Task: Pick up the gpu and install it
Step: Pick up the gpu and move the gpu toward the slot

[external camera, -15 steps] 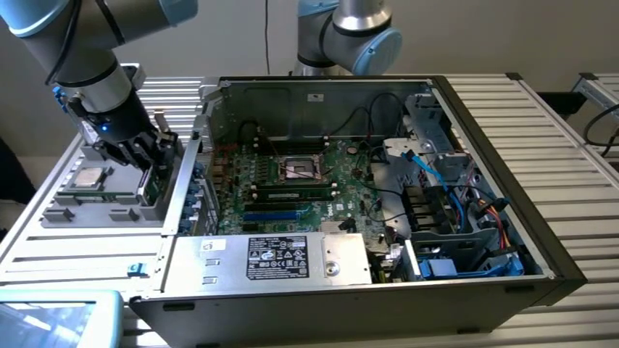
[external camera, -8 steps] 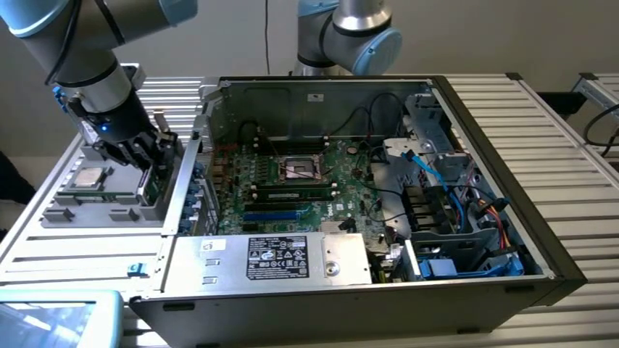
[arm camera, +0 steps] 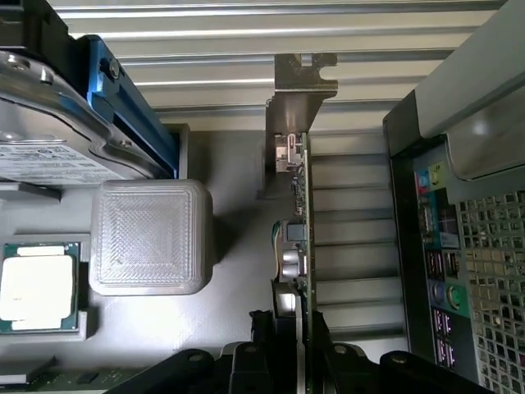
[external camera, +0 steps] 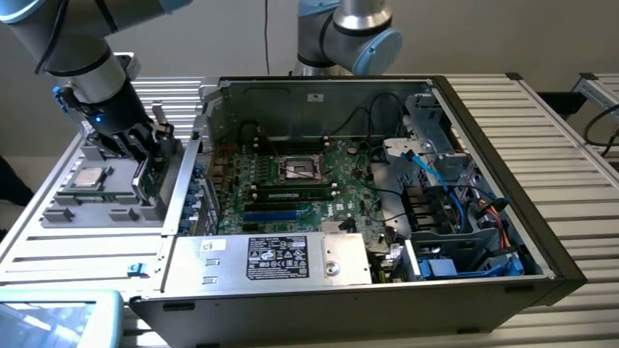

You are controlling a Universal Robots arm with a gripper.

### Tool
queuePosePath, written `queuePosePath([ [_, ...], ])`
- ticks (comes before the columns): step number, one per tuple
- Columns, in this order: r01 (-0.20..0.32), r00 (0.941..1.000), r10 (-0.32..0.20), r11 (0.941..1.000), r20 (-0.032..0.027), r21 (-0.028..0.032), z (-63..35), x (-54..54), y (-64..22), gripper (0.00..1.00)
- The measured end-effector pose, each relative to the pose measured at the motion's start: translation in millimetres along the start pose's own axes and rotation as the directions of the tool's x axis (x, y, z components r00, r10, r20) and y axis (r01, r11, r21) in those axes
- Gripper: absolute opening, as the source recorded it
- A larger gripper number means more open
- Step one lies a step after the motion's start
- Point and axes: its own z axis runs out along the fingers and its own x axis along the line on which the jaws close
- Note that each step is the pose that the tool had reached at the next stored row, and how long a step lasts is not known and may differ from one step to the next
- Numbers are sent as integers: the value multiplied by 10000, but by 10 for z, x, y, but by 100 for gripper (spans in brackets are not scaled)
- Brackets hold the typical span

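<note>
The gpu (arm camera: 297,205) stands on edge, seen edge-on as a thin green board with its silver end bracket (arm camera: 299,82) at the far end. My gripper (arm camera: 289,328) is shut on it, a black finger (arm camera: 261,328) pressing each face. In the exterior view my gripper (external camera: 145,156) is at the left, over the grey parts tray (external camera: 97,210), just outside the open computer case (external camera: 483,94). The gpu (external camera: 147,180) hangs between the fingers there, close to the tray. Whether the card's lower edge still rests in the tray is hidden.
The case lies open with the motherboard (external camera: 290,181) and blue slots (external camera: 275,214) exposed, and a power supply (external camera: 275,257) at the near side. The tray holds a processor (arm camera: 37,287), a grey block (arm camera: 148,238) and a silver drive (arm camera: 49,123). A second arm (external camera: 349,36) stands behind the case.
</note>
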Motion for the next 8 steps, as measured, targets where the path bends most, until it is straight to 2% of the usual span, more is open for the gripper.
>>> queuePosePath([
  [2, -2, 10000, 2, 10000, -23, 0, -55, 1, 7, 29],
  [6, -8, 10000, 8, 10000, -71, 1, -88, 3, 11, 29],
  [8, -15, 9999, 15, 10000, -123, 5, -130, 10, 16, 29],
])
